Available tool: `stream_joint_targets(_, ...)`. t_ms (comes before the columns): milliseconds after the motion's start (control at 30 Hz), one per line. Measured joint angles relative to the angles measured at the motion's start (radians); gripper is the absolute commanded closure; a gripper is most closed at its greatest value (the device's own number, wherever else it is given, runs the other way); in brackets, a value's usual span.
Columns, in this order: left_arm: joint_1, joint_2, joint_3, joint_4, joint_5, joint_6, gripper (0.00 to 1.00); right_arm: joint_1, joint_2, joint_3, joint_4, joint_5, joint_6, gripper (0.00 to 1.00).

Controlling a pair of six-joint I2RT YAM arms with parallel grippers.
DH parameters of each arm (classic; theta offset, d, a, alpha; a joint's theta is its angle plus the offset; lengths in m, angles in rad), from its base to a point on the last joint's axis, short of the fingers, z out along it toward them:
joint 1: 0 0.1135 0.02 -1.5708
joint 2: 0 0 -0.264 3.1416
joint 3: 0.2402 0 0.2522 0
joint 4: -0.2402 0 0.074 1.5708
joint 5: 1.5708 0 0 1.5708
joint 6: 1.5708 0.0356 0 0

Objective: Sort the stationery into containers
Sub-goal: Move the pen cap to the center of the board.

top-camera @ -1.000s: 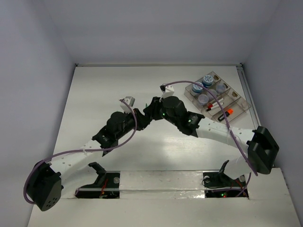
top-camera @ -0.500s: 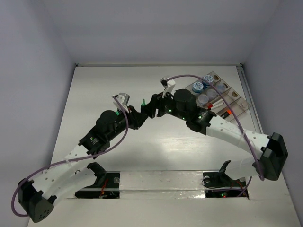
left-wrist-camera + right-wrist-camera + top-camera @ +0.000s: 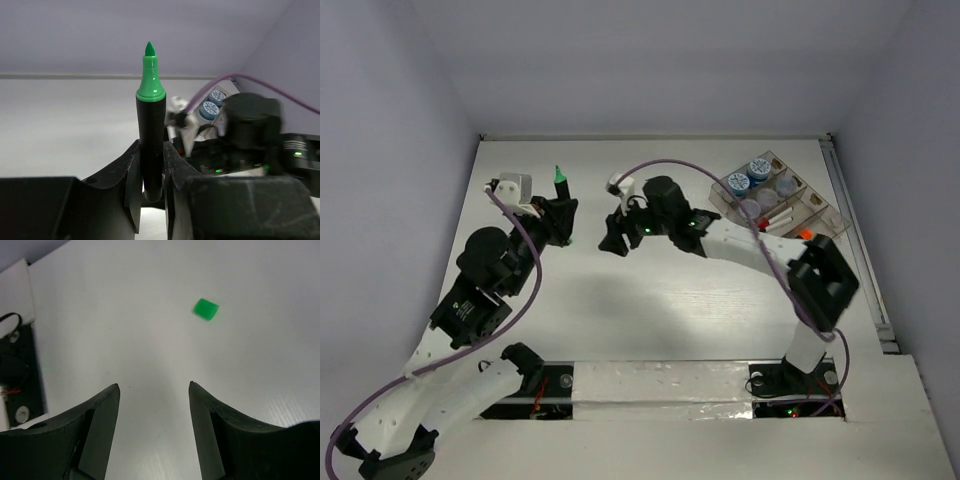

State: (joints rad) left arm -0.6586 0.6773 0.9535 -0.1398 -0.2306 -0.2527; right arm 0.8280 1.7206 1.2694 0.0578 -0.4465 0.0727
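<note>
My left gripper (image 3: pixel 557 207) is shut on a stubby black highlighter (image 3: pixel 560 183) and holds it upright above the table's left middle, green tip up. In the left wrist view the highlighter (image 3: pixel 151 115) stands between my jaws (image 3: pixel 151 150). My right gripper (image 3: pixel 613 243) is open and empty, just right of the left one, low over the table. In the right wrist view my open jaws (image 3: pixel 154 385) face a small green square piece (image 3: pixel 206 309) lying on the table ahead. The clear tray (image 3: pixel 820 215) sits at the far right.
The tray holds round blue-lidded pots (image 3: pixel 738 182), white pens (image 3: pixel 775 222) and an orange-tipped highlighter (image 3: pixel 805 235). The pots (image 3: pixel 209 108) also show behind the right arm (image 3: pixel 250 130) in the left wrist view. A purple cable (image 3: pixel 720 180) arcs over the right arm.
The grippers were together at the table's middle. My left gripper has moved up and left with the highlighter. My right gripper has swung left and lower, apart from it.
</note>
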Motion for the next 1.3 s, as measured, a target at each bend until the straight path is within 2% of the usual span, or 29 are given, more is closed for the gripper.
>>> stream_joint_targets(200, 0.097, 0.016, 0.007, 0.008, 0.049, 0.039, 1.0, 0.0, 0.319, 0.312, -0.111, -0.069, -0.101, 0.26)
stream_joint_targets(367, 0.18, 0.029, -0.007, 0.027, 0.124, 0.045, 1.0, 0.009, 0.536, 0.578, -0.2, -0.024, -0.131, 0.16)
stream_joint_targets(767, 0.211, 0.026, -0.058, 0.043, 0.201, 0.047, 1.0, 0.117, 0.839, 0.898, -0.298, 0.217, -0.161, 0.14)
stream_joint_targets(1033, 0.222, 0.019, -0.064, 0.046, 0.238, 0.046, 1.0, 0.136, 0.854, 0.922, -0.31, 0.334, -0.16, 0.29)
stream_joint_targets(1100, 0.222, 0.019, -0.064, 0.048, 0.244, 0.046, 1.0, 0.137, 0.857, 0.922, -0.305, 0.364, -0.159, 0.38)
stream_joint_targets(1133, 0.222, 0.019, -0.064, 0.048, 0.248, 0.046, 1.0, 0.143, 0.859, 0.922, -0.301, 0.385, -0.158, 0.45)
stream_joint_targets(1233, 0.222, 0.019, -0.071, 0.056, 0.258, 0.046, 1.0, 0.149, 0.863, 0.925, -0.291, 0.439, -0.149, 0.52)
stream_joint_targets(1267, 0.222, 0.019, -0.073, 0.057, 0.26, 0.046, 1.0, 0.151, 0.864, 0.925, -0.287, 0.453, -0.146, 0.62)
stream_joint_targets(1300, 0.223, 0.019, -0.077, 0.059, 0.263, 0.046, 1.0, 0.155, 0.865, 0.925, -0.282, 0.467, -0.142, 0.66)
